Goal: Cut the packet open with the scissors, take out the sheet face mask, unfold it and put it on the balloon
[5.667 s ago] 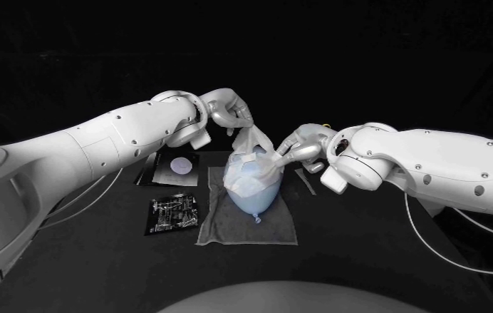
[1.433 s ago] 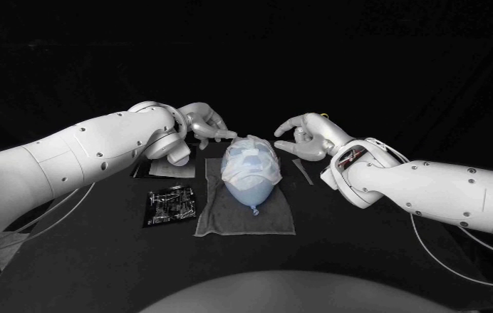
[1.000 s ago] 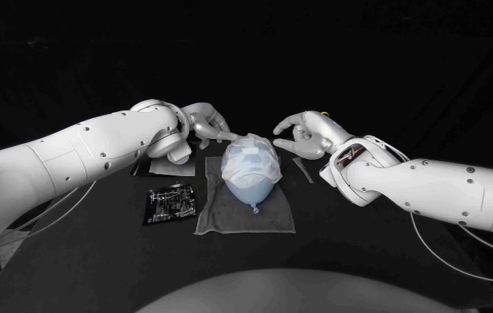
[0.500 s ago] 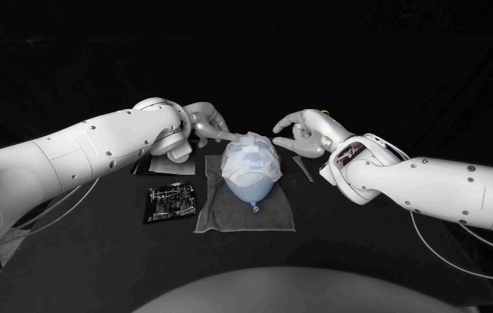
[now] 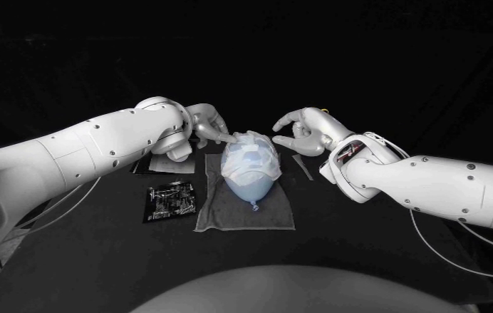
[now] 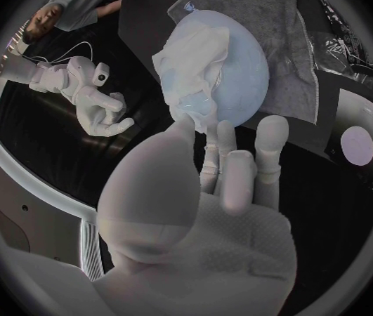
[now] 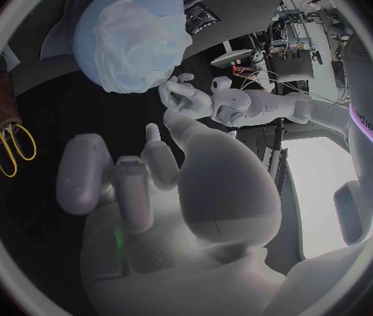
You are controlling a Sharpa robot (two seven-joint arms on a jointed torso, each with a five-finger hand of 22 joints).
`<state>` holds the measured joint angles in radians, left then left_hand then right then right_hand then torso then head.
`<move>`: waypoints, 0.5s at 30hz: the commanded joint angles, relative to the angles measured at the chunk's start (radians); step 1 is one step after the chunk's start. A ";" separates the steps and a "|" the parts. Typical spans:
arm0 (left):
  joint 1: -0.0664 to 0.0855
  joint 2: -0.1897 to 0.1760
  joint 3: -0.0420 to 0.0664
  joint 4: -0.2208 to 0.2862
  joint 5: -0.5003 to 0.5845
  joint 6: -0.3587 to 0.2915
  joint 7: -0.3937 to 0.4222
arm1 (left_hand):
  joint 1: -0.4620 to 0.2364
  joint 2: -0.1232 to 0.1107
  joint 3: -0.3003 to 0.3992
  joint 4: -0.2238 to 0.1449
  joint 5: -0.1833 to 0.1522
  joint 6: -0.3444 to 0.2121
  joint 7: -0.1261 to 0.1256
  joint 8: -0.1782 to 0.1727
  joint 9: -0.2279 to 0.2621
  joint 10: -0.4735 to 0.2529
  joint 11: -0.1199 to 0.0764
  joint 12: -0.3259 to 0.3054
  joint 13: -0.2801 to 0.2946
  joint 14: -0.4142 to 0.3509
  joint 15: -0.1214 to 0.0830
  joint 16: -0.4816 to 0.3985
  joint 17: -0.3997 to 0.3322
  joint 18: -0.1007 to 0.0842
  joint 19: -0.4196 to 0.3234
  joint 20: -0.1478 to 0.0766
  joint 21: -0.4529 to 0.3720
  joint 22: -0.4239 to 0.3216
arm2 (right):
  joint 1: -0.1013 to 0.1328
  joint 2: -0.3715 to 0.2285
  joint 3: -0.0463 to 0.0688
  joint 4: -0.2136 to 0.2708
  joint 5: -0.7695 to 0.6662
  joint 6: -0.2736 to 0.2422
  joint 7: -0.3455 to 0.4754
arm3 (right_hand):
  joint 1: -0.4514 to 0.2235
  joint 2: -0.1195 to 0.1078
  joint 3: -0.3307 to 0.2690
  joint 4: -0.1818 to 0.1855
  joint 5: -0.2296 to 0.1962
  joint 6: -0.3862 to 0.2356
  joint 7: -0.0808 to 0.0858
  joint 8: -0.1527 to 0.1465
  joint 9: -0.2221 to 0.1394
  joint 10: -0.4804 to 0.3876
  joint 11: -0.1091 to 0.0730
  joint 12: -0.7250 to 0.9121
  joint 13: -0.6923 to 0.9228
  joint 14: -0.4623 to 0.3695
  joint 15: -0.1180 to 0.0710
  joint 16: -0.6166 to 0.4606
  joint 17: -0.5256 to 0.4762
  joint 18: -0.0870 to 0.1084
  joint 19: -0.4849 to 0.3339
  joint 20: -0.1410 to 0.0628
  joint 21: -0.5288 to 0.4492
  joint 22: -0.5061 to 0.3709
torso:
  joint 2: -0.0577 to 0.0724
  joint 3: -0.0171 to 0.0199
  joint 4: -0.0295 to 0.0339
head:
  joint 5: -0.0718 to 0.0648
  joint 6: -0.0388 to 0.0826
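My left hand (image 5: 211,126) has its fingertips on the bunched far edge of the sheet face mask (image 5: 250,157). I can't tell from either view whether it pinches that fold or only touches it. My right hand (image 5: 301,130) holds nothing. Its fingers are loosely curled and apart, and it hovers near the balloon's far end without touching it.

The mask lies draped over the upper half of the balloon (image 5: 251,183), which rests on its side on the grey cloth (image 5: 231,217).

I see these risks:
- The mask looks wet and crumpled at the top, so it may cling to my left fingertips and peel away when I lift off.
- A tug on that fold could drag the whole sheet out of place.
- The balloon is round and light, so a sideways push from either hand could roll it off the cloth and spill the mask.
- Too hard a press might squeeze it out from under my fingers.

My count:
- One balloon.
- One mask.
- One cloth.
- One black packet (image 5: 171,200), beside the cloth on my left.
- One cut-off strip (image 5: 302,168), on my right.
- One pair of yellow-handled scissors (image 7: 10,147).
- Two hands.
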<state>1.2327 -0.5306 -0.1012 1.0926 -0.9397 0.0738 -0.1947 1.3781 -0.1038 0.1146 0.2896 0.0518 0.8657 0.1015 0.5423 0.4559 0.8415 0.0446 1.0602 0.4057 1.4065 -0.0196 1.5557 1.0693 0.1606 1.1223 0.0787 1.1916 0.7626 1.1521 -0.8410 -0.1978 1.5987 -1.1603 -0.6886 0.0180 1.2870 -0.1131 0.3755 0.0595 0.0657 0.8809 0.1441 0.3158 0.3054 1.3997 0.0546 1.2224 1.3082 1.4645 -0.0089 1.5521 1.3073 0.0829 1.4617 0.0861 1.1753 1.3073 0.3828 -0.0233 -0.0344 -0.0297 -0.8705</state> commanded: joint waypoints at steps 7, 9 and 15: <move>0.001 0.003 0.000 0.002 0.007 0.025 0.007 | 0.077 0.033 0.041 -0.012 -0.003 0.031 -0.012 -0.020 -0.016 -0.007 -0.015 -0.005 0.001 0.002 -0.008 0.003 -0.007 -0.016 0.009 -0.003 0.007 0.008 | 0.001 0.000 0.001 -0.001 -0.001 -0.007 -0.005 | 0.012 -0.001 0.008 -0.002 -0.004 0.008 0.000 -0.006 -0.003 0.006 0.001 0.007 0.002 0.098 -0.007 0.004 0.244 -0.009 0.015 -0.002 0.009 0.153 | 0.000 0.0000 0.0000 | -0.002 -0.002; 0.001 0.004 0.000 0.001 0.009 0.025 0.008 | 0.109 0.040 0.066 -0.019 -0.003 0.038 -0.014 -0.027 -0.021 -0.009 -0.016 -0.011 -0.001 0.003 -0.010 0.002 -0.005 -0.016 0.008 -0.006 0.008 0.009 | 0.001 0.000 0.001 -0.002 0.001 -0.008 -0.005 | 0.012 -0.001 0.008 -0.001 -0.003 0.009 0.000 -0.006 -0.004 0.006 0.001 0.008 0.002 0.098 -0.007 0.004 0.245 -0.009 0.015 -0.002 0.009 0.153 | 0.000 0.0000 0.0001 | -0.002 -0.002; 0.001 0.005 0.000 0.000 0.011 0.025 0.008 | 0.149 0.043 0.112 -0.026 -0.003 0.050 -0.015 -0.035 -0.029 -0.008 -0.018 -0.021 -0.005 0.002 -0.011 0.001 -0.005 -0.017 0.008 -0.008 0.010 0.012 | 0.001 0.000 0.001 -0.002 0.005 -0.010 -0.005 | 0.012 0.000 0.009 -0.001 -0.002 0.010 0.000 -0.007 -0.004 0.006 0.001 0.008 0.002 0.098 -0.007 0.005 0.245 -0.009 0.015 -0.002 0.010 0.153 | 0.000 0.0000 -0.0002 | -0.003 -0.002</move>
<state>1.2326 -0.5280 -0.1017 1.0922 -0.9377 0.0856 -0.1940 1.5218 -0.0584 0.2250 0.2609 0.0518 0.9111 0.0877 0.5129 0.4270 0.8328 0.0358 1.0431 0.4018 1.4099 -0.0231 1.5556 1.0627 0.1604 1.1259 0.0750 1.1957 0.7732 1.1525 -0.8415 -0.1977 1.5968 -1.1560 -0.6908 0.0139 1.2870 -0.1131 0.3785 0.0568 0.0658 0.8823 0.1427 0.3140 0.3026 1.3996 0.0545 1.2266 1.3072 1.4645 -0.0089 1.5511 1.3081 0.0822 1.4600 0.0875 1.1792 1.3080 0.3828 -0.0234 -0.0344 -0.0319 -0.8727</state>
